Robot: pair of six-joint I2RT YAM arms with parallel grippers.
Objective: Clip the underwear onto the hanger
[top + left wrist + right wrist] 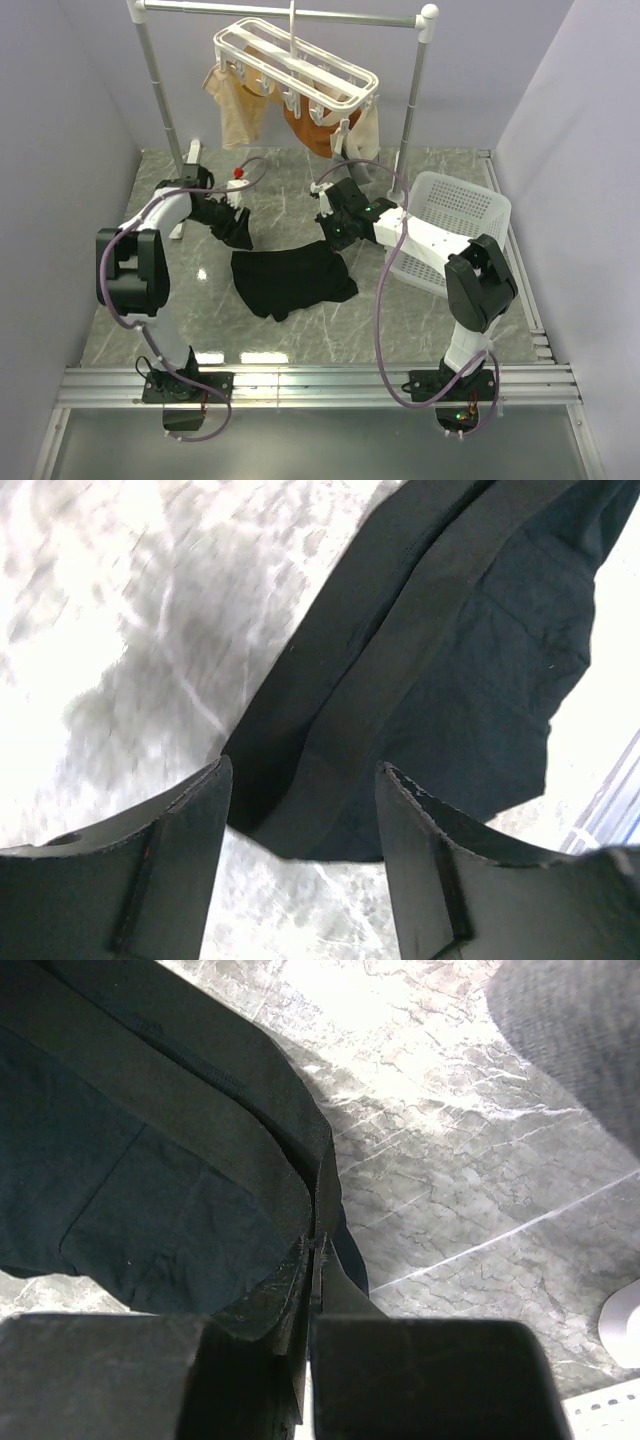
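- Mid-table, a little toward the near edge, the underwear (290, 282) lies spread and rumpled on the marble table (200, 325); no part of it has reached the hanger (300, 62).
- Hanger hangs from the rail (290, 12) over the far edge, already carrying tan garments (232, 105) and an orange garment (305, 132). Whether it has a free spot I cannot tell.
- Left gripper (305, 780): jaws spread and holding nothing. It hovers over the left corner of the waistband (400, 660), which lies just beyond the fingertips.
- Right gripper (312, 1245): fingers pressed together at the garment's far right corner. A fold of the hem runs straight into the tips, so it looks pinched, though thinly.
- Step in hand, as I judge it: get a second hold on the waistband before lifting.
- Risks:
  - Closing from this height would catch air or a single thin layer, since the fabric is held up off the surface only by the right gripper.
  - The right pinch is shallow, so a lift or sideways pull could slip the hem out.
  - Lifting on one hold would bunch the cloth and hide the waistband edge from the hanger.
  - The basket (455, 215) sits by the right edge, close beside the right arm, and a wide swing could knock it.
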